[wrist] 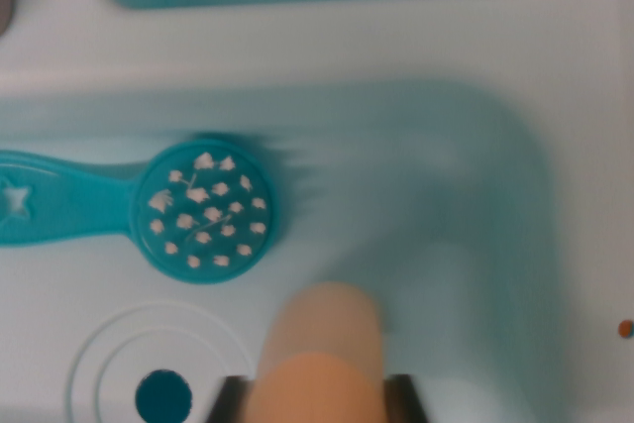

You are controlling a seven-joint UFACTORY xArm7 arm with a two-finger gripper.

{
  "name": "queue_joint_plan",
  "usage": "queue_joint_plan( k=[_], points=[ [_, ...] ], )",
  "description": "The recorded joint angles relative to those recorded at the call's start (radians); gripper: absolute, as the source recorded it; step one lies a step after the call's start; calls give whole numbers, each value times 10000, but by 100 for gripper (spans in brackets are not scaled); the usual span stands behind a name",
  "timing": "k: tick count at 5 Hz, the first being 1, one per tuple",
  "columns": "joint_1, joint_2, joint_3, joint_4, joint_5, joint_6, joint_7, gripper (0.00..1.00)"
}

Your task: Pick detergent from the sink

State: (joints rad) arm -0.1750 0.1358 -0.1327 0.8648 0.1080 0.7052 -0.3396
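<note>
You see the peach-coloured detergent bottle (322, 359) at the wrist view's bottom centre, blurred, inside the pale blue sink (466, 205). The dark fingers (230, 398) sit tight against both its sides, holding it. A teal dish brush (203, 210) with white bristle tufts lies to its far left, and the round drain (163, 395) sits near left of the bottle.

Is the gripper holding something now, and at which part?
Apparently yes: the orange detergent bottle sits between the dark fingers, gripped at its lower sides. Contact is blurred.
</note>
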Motion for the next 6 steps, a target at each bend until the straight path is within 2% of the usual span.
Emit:
queue_joint_plan(
  k=[6],
  points=[
    [3,-100,-3,264,-31,362,36,100]
  ],
)
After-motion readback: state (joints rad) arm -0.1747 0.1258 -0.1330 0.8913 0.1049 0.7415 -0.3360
